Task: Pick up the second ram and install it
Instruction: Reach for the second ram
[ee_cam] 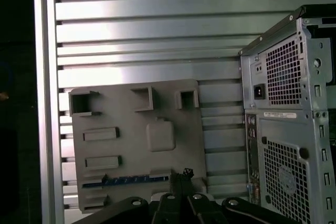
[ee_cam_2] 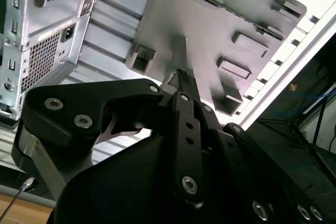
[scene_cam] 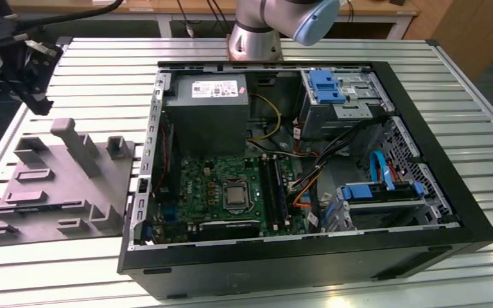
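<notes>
Your black gripper point(scene_cam: 36, 99) is hanging over the slatted aluminium tabletop point(scene_cam: 101, 70) at the exterior view's left, above the far end of the grey moulded parts holder point(scene_cam: 58, 192). In both wrist views its fingers are showing pressed together point(ee_cam: 181, 178) point(ee_cam_2: 181, 74), and they are gripping nothing. The second ram point(ee_cam: 131, 180), a long, thin dark-blue circuit-board stick, is standing on its long edge in a long slot of that grey holder point(ee_cam: 131, 108), and the gripper is not touching it. Just beside the holder, the open black desktop computer case point(scene_cam: 315, 256) is lying on its side, showing you its green motherboard point(scene_cam: 221, 186) and grey power-supply box point(scene_cam: 208, 109).
</notes>
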Controlling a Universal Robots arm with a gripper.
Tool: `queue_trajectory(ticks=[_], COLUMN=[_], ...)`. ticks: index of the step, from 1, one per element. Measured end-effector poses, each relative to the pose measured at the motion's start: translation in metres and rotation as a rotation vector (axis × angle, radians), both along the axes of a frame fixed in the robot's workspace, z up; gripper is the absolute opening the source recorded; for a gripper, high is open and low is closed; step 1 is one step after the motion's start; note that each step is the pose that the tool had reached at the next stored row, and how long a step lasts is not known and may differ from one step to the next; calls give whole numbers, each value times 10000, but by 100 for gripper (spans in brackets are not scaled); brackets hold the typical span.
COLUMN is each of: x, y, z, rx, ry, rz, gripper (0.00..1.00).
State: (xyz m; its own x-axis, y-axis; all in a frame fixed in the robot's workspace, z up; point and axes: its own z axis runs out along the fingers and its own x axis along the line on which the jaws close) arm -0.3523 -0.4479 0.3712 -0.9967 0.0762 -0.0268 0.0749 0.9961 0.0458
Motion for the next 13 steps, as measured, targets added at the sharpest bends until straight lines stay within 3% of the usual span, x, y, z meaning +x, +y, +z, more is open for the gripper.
queue_trajectory(ticks=[13], x=[-322], y=[-71], z=[-150], rx=[0], ry=[1], rz=[1], gripper=[10])
